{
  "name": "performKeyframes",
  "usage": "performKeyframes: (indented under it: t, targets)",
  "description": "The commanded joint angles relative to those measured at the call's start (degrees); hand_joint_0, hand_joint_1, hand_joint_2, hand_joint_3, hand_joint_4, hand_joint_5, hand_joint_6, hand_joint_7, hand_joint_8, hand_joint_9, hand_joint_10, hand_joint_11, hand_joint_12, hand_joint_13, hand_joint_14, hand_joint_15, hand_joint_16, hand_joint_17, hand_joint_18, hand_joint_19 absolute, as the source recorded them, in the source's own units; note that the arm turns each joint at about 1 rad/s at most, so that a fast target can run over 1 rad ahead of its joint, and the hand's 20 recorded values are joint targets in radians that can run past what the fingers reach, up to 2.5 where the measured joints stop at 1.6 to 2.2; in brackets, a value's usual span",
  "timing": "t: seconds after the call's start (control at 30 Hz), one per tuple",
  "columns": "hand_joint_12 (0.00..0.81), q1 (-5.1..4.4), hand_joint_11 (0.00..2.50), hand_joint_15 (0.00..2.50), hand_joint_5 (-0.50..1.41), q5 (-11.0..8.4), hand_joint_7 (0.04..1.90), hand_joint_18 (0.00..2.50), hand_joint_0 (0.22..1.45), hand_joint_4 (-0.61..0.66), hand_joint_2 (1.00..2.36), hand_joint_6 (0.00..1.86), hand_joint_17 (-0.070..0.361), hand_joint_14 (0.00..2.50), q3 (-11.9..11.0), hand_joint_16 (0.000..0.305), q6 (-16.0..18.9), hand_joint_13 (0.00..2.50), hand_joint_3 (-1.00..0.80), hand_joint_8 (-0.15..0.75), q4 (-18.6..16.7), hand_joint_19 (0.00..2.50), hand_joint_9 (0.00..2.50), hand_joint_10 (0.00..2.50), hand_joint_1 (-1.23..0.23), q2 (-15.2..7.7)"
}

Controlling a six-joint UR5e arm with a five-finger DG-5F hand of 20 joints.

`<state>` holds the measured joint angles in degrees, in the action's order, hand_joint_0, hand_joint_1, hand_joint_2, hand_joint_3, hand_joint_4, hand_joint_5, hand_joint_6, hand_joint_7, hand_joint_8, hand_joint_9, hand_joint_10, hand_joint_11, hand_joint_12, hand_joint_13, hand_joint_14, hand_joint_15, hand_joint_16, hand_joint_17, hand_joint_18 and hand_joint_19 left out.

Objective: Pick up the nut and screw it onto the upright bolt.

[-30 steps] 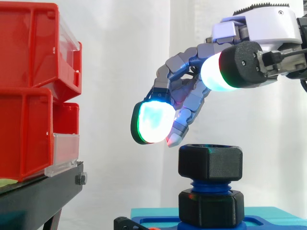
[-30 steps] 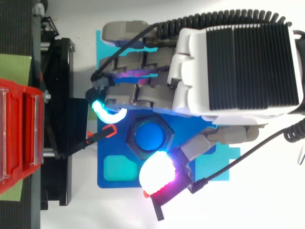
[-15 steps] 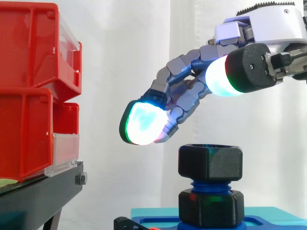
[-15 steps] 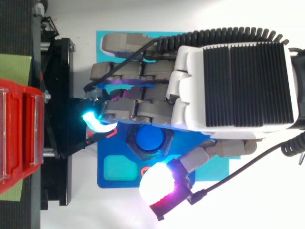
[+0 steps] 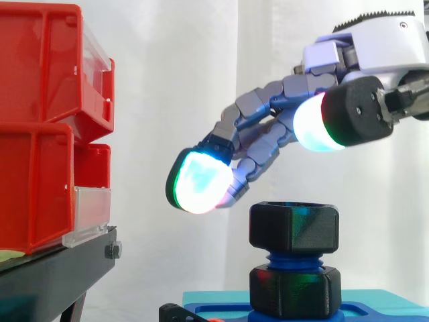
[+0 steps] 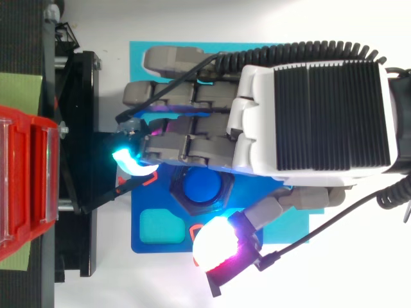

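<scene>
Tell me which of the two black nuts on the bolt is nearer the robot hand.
The upper nut, just below the robot hand; the lower nut sits on the blue base.

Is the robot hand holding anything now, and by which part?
Nothing is held. The robot hand hovers open above the black nut on the blue bolt, without touching it.
</scene>
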<state>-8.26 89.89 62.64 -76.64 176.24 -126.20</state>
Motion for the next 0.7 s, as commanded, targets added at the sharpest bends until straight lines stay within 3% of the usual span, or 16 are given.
performKeyframes:
  t: [0.0, 0.47, 0.67]
  targets:
    - [0.304, 0.0, 0.0, 0.0, -0.2, 0.02, 0.75, 0.0, 0.47, 0.19, 1.0, 0.5, 0.08, 0.0, 0.7, 0.035, 0.0, 0.17, -0.5, 0.24, 0.0, 0.0, 0.22, 0.0, -0.3, 0.0]
    - [0.29, -0.09, 0.0, 0.0, -0.11, -0.06, 1.06, 0.0, 0.49, 0.26, 1.0, 0.5, 0.072, 0.0, 0.9, 0.032, 0.0, 0.27, -0.5, 0.261, 0.0, 0.0, 0.38, 0.0, -0.3, 0.0]
    - [0.282, 0.35, 0.0, 0.0, -0.08, 0.11, 1.14, 0.0, 0.5, 0.27, 1.0, 0.5, 0.068, 0.0, 0.9, 0.03, 0.1, 0.31, -0.5, 0.267, 0.0, 0.0, 0.46, 0.0, -0.3, 0.0]
